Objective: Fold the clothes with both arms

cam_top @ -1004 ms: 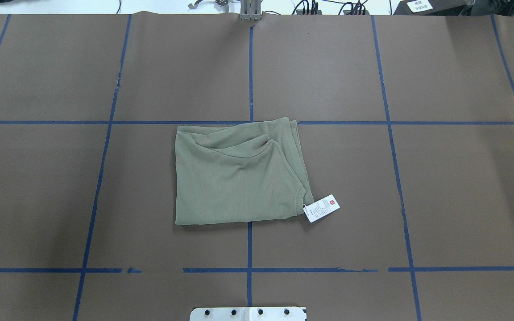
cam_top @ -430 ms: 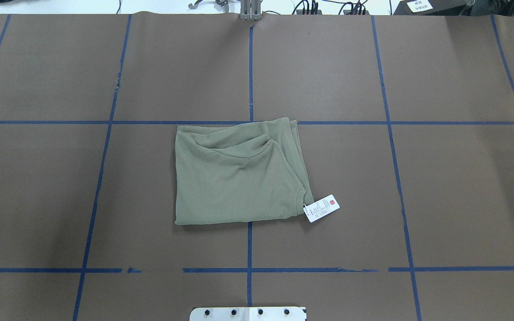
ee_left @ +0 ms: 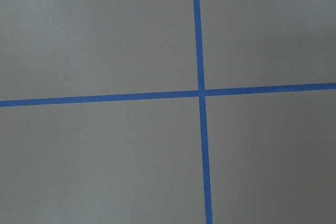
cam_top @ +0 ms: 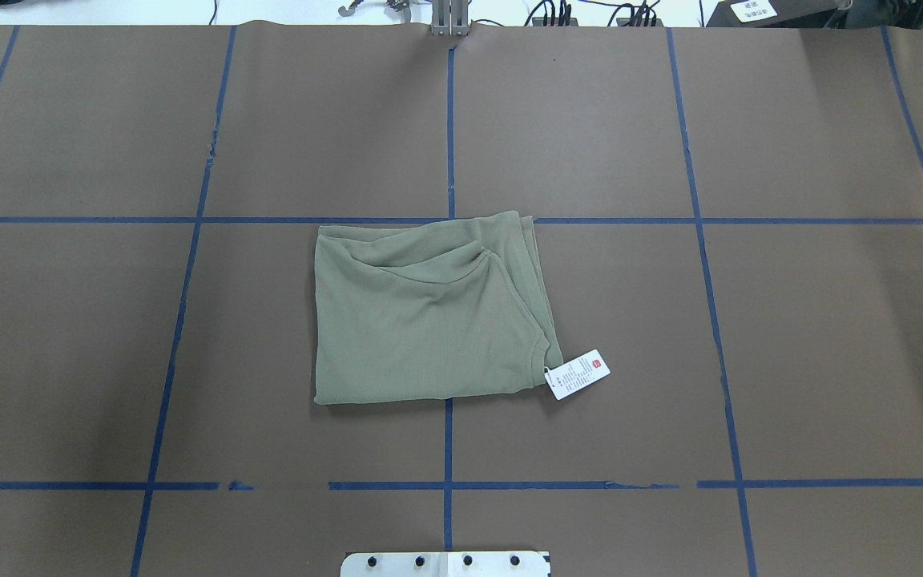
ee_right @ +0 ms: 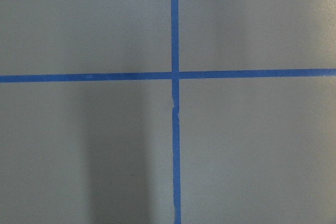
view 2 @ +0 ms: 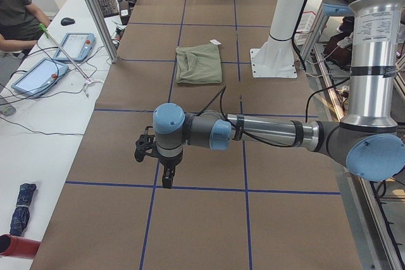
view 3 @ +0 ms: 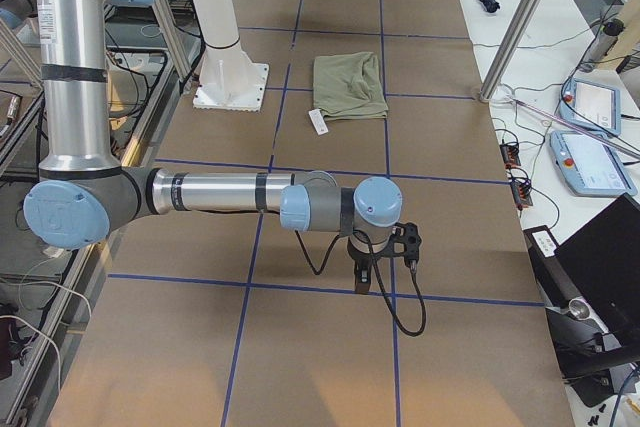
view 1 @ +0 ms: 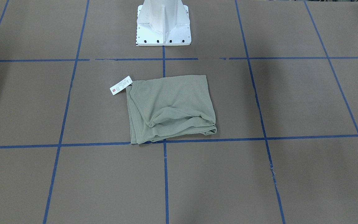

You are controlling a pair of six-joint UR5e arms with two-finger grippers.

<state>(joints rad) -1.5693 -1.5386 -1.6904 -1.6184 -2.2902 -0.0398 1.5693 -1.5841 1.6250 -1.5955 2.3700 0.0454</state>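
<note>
The olive-green shirt [cam_top: 421,320] lies folded into a rough rectangle at the table's middle, with a few creases on top. It also shows in the front view [view 1: 169,105] and both side views [view 2: 199,62] [view 3: 348,82]. Its white hang tag [cam_top: 578,373] lies on the paper beside one corner. The left gripper [view 2: 166,178] hangs over bare table far from the shirt, seen only in the left side view. The right gripper [view 3: 362,282] hangs the same way at the other end. I cannot tell whether either is open or shut. Both wrist views show only brown paper and blue tape.
Brown paper with a blue tape grid [cam_top: 449,120] covers the table. The white base pedestal [view 1: 163,21] stands at the robot's edge. A side table with tablets [view 2: 76,45] and a seated person [view 2: 16,17] lies beyond the far edge, along with a metal post [view 3: 520,17].
</note>
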